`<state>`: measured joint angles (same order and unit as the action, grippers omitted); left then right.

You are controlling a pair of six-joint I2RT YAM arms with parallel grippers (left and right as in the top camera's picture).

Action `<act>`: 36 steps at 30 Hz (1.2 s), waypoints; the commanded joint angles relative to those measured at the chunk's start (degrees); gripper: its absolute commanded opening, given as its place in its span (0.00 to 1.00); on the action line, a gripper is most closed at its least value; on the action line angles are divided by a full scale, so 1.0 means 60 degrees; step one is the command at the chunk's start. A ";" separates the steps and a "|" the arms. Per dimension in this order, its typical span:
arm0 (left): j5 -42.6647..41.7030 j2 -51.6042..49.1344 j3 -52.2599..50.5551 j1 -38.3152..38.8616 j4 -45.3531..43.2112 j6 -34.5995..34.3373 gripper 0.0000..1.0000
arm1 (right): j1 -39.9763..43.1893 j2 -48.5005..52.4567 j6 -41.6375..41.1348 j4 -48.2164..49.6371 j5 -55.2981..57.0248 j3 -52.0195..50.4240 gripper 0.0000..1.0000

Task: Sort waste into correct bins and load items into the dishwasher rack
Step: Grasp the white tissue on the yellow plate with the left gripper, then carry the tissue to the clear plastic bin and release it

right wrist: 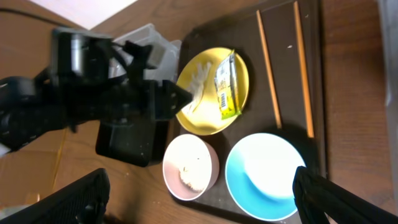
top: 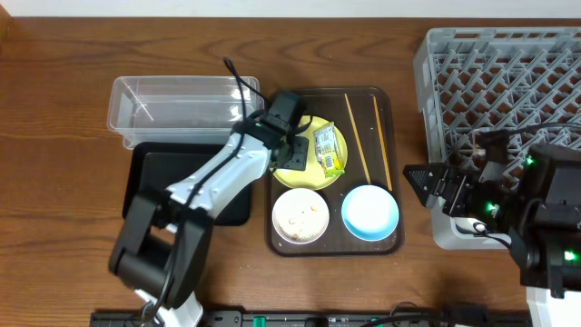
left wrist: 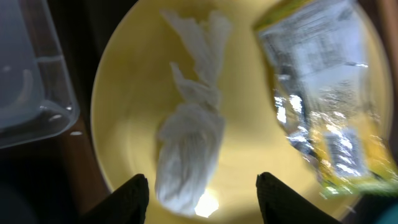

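The brown serving tray (top: 392, 163) is set at the middle of the table, nearer the near edge. On its far left part the yellow plate (top: 292, 173) is found, and on the plate a twisted white tissue (left wrist: 189, 143) lies just beside the green-and-yellow wrapper (left wrist: 323, 106), which is laid along the plate's right side.

The left gripper (left wrist: 202, 180) is held over the plate with its fingers (left wrist: 132, 199) apart, one at each side of the tissue's thicker end. Whether the tissue is touched cannot be told.

The two chopsticks (top: 356, 136) are laid lengthwise on the tray's right part, apart from each other and clear of the plate. At the tray's near end the white bowl (top: 300, 215), with rice (right wrist: 189, 177) in it, stands beside the light blue bowl (top: 369, 212).

The clear tub (top: 172, 104) is placed toward the far left corner, and the black tray (top: 150, 182) is set against its near side. Both are partly crossed by the left arm (top: 218, 177), and the tub's corner is seen close to the plate's left rim in the left wrist view.

The grey rack (top: 499, 82) fills the far right corner. The right gripper (right wrist: 200, 177) is held between rack and serving tray, its fingers spread wide with nothing gripped.
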<state>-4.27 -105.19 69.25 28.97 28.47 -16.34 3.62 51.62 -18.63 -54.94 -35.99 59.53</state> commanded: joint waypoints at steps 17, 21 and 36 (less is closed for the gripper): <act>0.0579 0.0106 0.0299 0.0146 0.0087 0.0138 0.06 | -0.0528 0.0790 0.0153 0.0025 0.0506 0.0076 0.86; 0.0583 0.1490 0.0339 0.0106 0.0404 0.0135 0.06 | -0.0528 0.0794 0.0153 0.0055 0.0535 0.0076 0.87; 0.0681 0.2346 0.0339 -0.2827 0.0430 -0.0798 0.29 | -0.0528 0.0794 0.0149 0.0069 0.0532 0.0076 0.87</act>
<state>1.58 -89.36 70.98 13.30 31.53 -19.75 1.26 56.51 -18.61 -54.59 -32.91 59.53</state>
